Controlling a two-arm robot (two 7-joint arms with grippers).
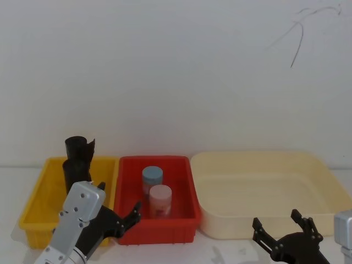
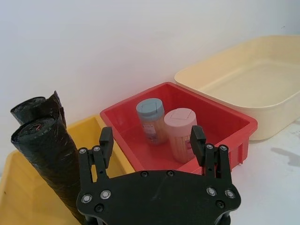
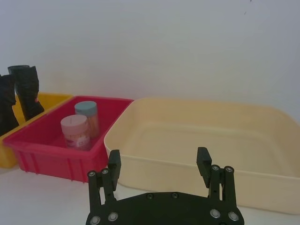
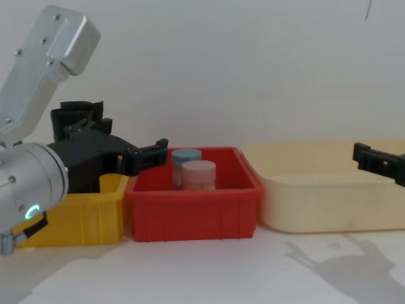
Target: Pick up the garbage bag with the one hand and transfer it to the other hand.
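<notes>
— Where is the garbage bag (image 2: pixel 44 154) at this moment?
— It stands upright in the yellow bin (image 1: pixel 36 198), at the robot's left side. A second black roll (image 2: pixel 40 105) stands just behind it, in the same bin.
— And the left gripper (image 2: pixel 152 140)?
— It hangs low at the front of the yellow bin and the red bin (image 1: pixel 157 228), pointing toward the wall. Its fingers are apart. The bag is just beside one finger (image 2: pixel 104 143), not between the two, and nothing is held.
— What does the red bin hold?
— Two jars, standing close together: one with a blue lid (image 1: pixel 152 176) and, in front of it, one with a pink lid (image 1: pixel 160 193).
— The right gripper (image 3: pixel 158 159)?
— It is low over the white surface (image 4: pixel 209 272), before the cream tray (image 1: pixel 330 181), well apart from the bag. Its fingers are spread wide too.
</notes>
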